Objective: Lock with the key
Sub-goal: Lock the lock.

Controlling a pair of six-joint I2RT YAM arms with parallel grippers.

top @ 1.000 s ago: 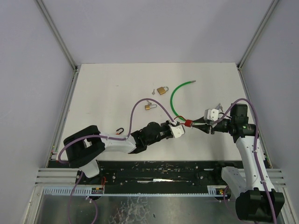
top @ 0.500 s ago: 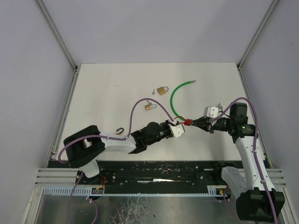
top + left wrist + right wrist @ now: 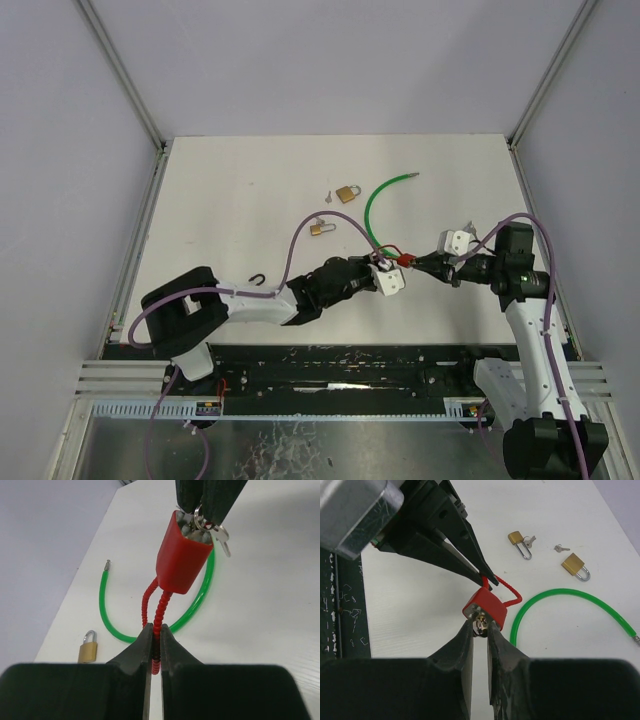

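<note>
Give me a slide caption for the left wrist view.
Left gripper pinches the red padlock's cable shackle while the right gripper grips its key.

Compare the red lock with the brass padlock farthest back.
The red lock is red; the brass padlock is gold-coloured. The red lock is held by the left hand at its shackle and the right hand at its keys; the brass padlock lies on the table. The red lock's shackle is ribbed, the brass padlock's smooth. Both have looped shackles.
</note>
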